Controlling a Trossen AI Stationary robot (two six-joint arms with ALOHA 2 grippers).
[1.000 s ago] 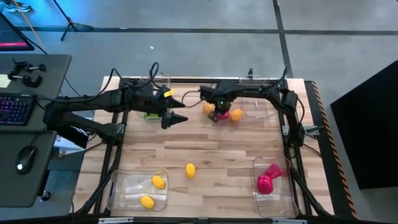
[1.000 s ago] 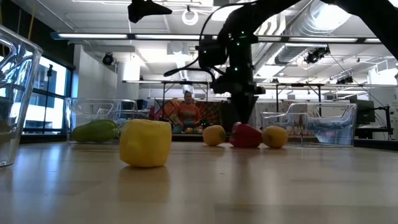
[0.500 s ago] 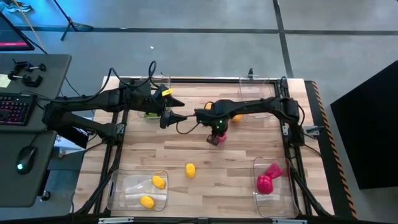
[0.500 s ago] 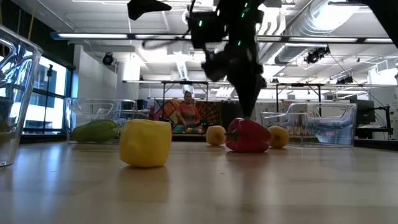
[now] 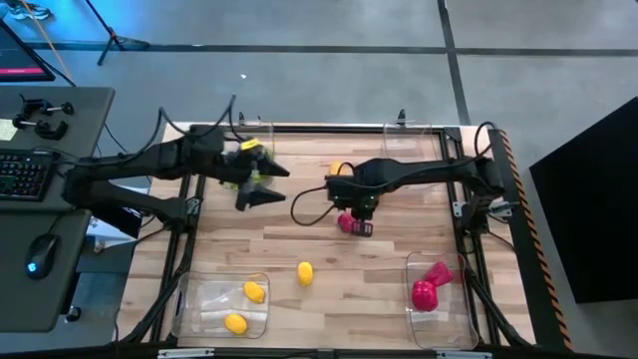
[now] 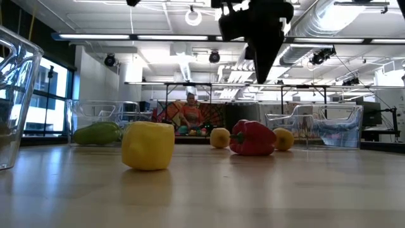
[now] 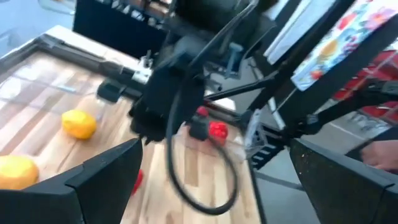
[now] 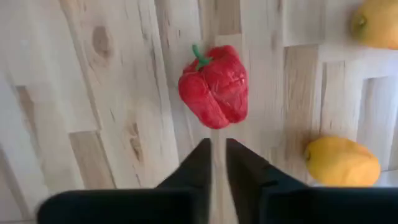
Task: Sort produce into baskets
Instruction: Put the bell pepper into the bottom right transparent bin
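A red pepper lies on its side on the wood, near the table's middle. My right gripper hangs well above it, pointing down. Its fingers are shut to a narrow slit with nothing between them, and it touches nothing. My left gripper stands open in the air at the far left, empty. Two yellow-orange fruits rest on the table just beyond the pepper.
A yellow pepper sits toward the near edge. The near-left basket holds two yellow pieces. The near-right basket holds magenta pieces. A green piece lies in the far-left basket, and another basket stands far right.
My right gripper has brought the red pepper away from the two yellow-orange fruits toward the near edge, turning as it went. It has then risen, and the pepper stays lying on the table below it. My left gripper has drifted a little toward the left edge.
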